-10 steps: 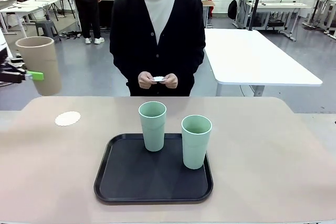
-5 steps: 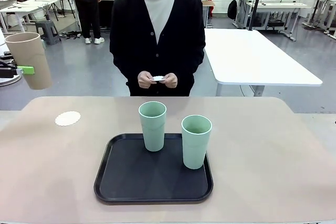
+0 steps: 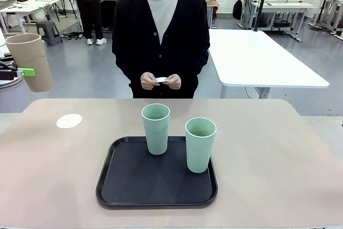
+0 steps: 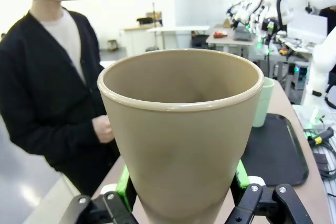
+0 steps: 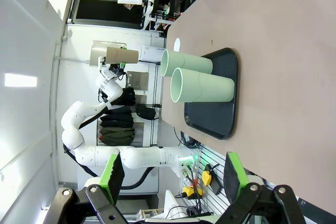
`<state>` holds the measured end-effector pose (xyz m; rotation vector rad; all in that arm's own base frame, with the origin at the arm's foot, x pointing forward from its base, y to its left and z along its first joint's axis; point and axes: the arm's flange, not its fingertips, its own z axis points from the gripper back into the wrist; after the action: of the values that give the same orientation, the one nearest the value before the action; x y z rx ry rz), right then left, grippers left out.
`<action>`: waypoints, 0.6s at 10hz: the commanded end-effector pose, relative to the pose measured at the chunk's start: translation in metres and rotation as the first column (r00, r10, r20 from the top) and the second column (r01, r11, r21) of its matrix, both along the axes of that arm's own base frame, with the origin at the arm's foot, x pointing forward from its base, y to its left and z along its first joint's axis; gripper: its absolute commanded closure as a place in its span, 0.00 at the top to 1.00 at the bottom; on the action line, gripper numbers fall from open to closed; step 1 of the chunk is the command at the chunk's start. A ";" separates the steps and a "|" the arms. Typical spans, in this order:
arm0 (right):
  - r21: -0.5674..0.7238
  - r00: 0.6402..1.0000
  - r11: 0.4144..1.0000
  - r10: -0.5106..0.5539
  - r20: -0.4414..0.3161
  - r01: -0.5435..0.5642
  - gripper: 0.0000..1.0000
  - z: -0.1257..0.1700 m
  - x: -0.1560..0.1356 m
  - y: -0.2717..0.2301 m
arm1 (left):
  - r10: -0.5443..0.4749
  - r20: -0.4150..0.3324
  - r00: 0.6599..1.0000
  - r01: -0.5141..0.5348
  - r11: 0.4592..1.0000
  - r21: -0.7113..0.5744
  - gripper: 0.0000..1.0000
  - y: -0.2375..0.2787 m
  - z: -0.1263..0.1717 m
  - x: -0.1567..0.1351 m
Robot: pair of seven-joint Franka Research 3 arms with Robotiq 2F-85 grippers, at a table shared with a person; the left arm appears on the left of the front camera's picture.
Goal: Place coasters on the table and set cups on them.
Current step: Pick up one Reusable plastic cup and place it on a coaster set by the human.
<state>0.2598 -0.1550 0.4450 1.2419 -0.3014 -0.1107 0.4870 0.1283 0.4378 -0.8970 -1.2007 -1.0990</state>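
Left gripper [image 4: 181, 184] is clenched on the tan cup [image 3: 30, 61]. Over the last second the cup swung left and tilted, then steadied, aloft at eleven o'clock of the coaster [image 3: 69, 121]. Likely lowering comes next. Right gripper [image 5: 170, 174] hangs released.

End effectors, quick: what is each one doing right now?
Left end effector: closed on the tan cup.
Right end effector: open, holding nothing.

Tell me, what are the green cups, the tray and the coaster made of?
Green cups: likely matte plastic; dull, even, no shine. Tray: probably plastic; smooth black, moulded raised rim. Coaster: looks like thin white paper; flat, scalloped edge.
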 end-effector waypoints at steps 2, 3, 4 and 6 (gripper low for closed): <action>0.022 1.000 1.000 -0.001 0.028 0.001 1.00 0.002 0.002 -0.001 | -0.007 0.007 1.000 0.008 1.000 -0.007 0.85 0.006 -0.014 0.016; 0.022 1.000 1.000 -0.001 0.028 0.001 1.00 0.002 0.002 -0.001 | -0.041 0.014 0.999 0.041 0.999 -0.002 0.85 0.010 -0.028 0.029; 0.022 1.000 1.000 -0.001 0.028 0.001 1.00 0.002 0.002 -0.001 | -0.065 0.028 0.998 0.064 0.998 0.010 0.85 0.010 -0.038 0.040; 0.022 1.000 1.000 -0.001 0.028 0.001 1.00 0.002 0.002 -0.001 | -0.082 0.011 0.997 0.082 0.997 0.010 0.85 0.008 -0.062 0.055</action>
<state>0.2598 -0.1551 0.4450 1.2418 -0.3016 -0.1108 0.5309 0.1329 0.3766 -0.9226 -1.1655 -1.1407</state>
